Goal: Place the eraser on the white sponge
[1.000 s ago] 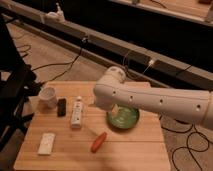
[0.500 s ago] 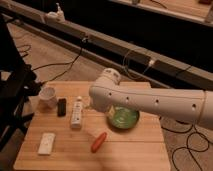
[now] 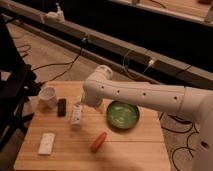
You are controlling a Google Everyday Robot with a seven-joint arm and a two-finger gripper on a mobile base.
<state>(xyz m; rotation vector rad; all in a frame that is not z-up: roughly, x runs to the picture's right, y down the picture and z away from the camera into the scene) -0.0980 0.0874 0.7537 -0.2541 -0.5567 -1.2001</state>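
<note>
The eraser (image 3: 61,106), a small black block, lies on the wooden table (image 3: 125,147) at the left, just right of a white cup. The white sponge (image 3: 46,142), a flat white pad, lies near the table's front left corner, well apart from the eraser. My white arm reaches in from the right. Its gripper (image 3: 82,103) hangs over the top end of a long white bottle-like object (image 3: 76,116), a little to the right of the eraser. Nothing shows in the gripper.
A white cup (image 3: 48,95) stands at the table's back left. A green bowl (image 3: 123,114) sits mid-table under my arm. A red-orange elongated object (image 3: 98,141) lies near the front. Cables run across the floor behind, and a dark chair stands to the left.
My arm has swung leftward across the table, from above the green bowl to above the white bottle-like object. The objects on the table have not moved.
</note>
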